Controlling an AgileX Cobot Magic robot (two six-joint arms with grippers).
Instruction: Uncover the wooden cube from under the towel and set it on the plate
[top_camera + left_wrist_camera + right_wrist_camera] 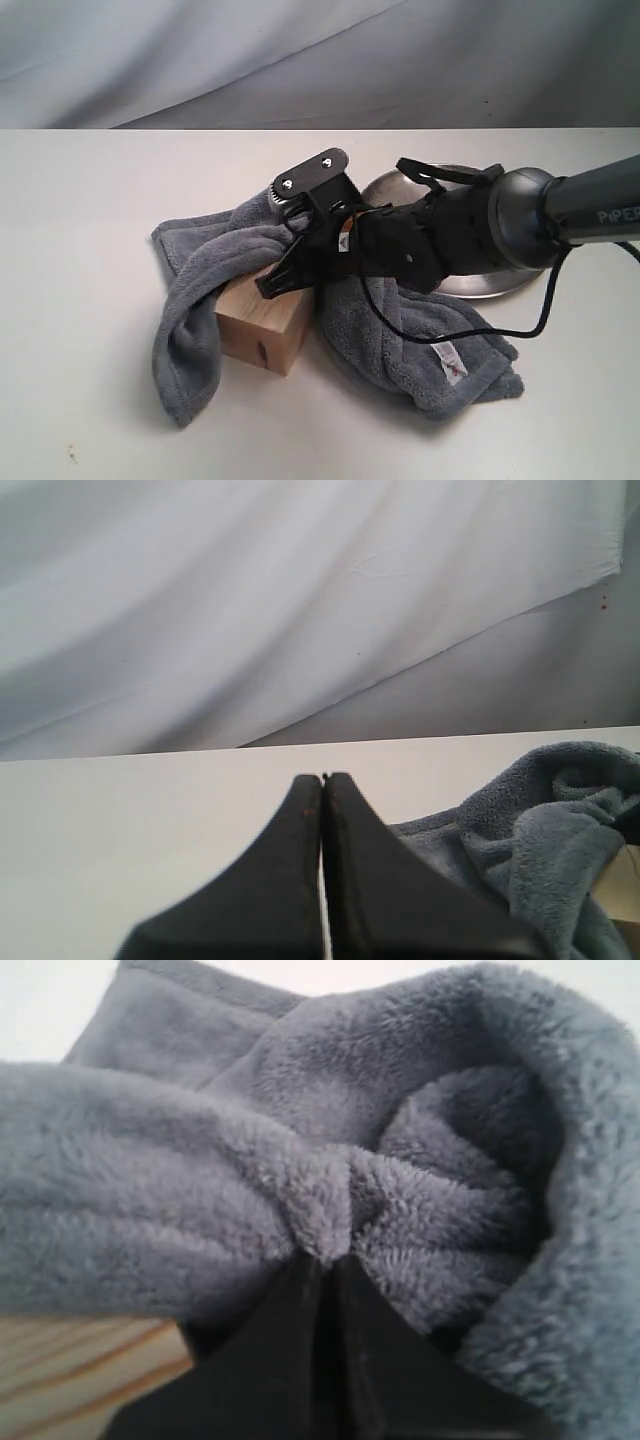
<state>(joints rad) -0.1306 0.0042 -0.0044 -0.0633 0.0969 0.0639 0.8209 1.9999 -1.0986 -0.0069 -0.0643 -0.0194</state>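
I read the right gripper (325, 1260) as clamped on the towel (195, 300). The fingers met on a pinch of fleece, which puckered at their tips with no gap between the jaws. The right arm (590, 205) reached in from the right edge of the desk (90, 200), low and nearly level. It passed over the plate (492, 289), with the wrist above the towel and the fingers angled down at the far top edge of the wooden cube (265, 320).

The cube stood on the desk near the middle, toward the near edge, with its top and two side faces exposed. The towel wrapped round its left side and lay bunched to its right, white label (450, 360) upward. The plate sat well apart from the cube, toward the right edge — mostly hidden behind the arm.

The left gripper (323, 777) had its jaws pressed together, holding nothing, with the towel well away from it.
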